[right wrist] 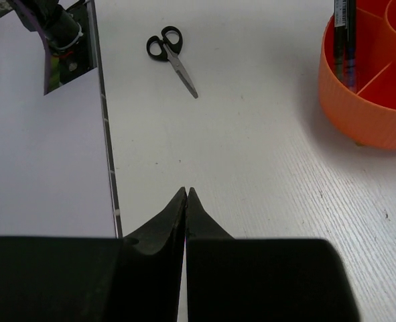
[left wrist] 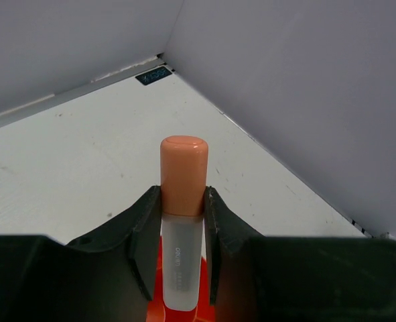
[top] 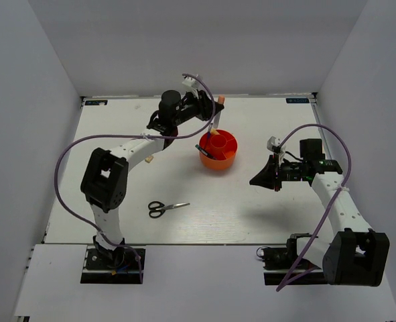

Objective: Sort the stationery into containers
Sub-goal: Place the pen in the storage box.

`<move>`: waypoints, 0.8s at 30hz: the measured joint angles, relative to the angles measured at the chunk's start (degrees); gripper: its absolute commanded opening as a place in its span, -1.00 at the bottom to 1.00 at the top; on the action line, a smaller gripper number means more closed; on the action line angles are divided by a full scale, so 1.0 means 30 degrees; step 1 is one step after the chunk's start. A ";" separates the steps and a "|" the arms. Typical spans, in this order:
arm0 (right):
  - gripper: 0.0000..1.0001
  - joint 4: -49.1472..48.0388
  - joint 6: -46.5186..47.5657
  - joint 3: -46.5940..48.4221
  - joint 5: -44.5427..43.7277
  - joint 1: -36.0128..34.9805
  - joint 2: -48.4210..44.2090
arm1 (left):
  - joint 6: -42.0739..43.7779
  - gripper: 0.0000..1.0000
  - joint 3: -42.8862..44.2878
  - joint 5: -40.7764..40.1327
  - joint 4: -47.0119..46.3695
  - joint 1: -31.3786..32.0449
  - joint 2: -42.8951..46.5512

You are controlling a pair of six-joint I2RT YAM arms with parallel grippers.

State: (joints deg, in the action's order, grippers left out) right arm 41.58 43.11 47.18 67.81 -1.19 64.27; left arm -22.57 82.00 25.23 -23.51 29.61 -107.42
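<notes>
My left gripper [top: 212, 115] [left wrist: 182, 196] is shut on an orange-capped white marker [left wrist: 182, 168], held upright with the cap [top: 221, 101] up. Its lower end hangs over the round orange-red organizer cup [top: 219, 158], whose orange shows below the marker in the left wrist view [left wrist: 156, 285]. A dark pen [top: 204, 148] [right wrist: 344, 40] stands in a ring compartment of the cup [right wrist: 365, 100]. Black-handled scissors [top: 167, 208] [right wrist: 173, 54] lie on the table, front left of the cup. My right gripper [top: 256, 180] [right wrist: 186, 192] is shut and empty, to the right of the cup, above the table.
A small tan eraser [top: 150, 159] lies on the table beside the left arm's forearm. White walls close in the table at the back and on both sides. The left arm's purple cable [top: 70, 151] loops out to the left.
</notes>
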 measured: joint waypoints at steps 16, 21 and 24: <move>-1.00 0.1399 0.1953 0.0000 0.1588 0.1173 0.0328 | -0.1712 -1.00 0.2535 -0.0831 -0.5158 0.0765 -0.5268; -1.00 0.1690 0.2251 0.0000 0.1989 0.1588 0.0328 | -0.1916 -1.00 0.2499 -0.1064 -0.5238 0.0823 -0.5668; -1.00 0.1763 0.2382 0.0000 0.2186 0.1756 0.0372 | -0.1792 -1.00 0.2273 -0.1078 -0.5326 0.0831 -0.5668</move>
State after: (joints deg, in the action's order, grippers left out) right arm 46.87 50.26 47.18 74.37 4.08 65.39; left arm -27.94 88.82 22.00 -39.48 32.10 -124.42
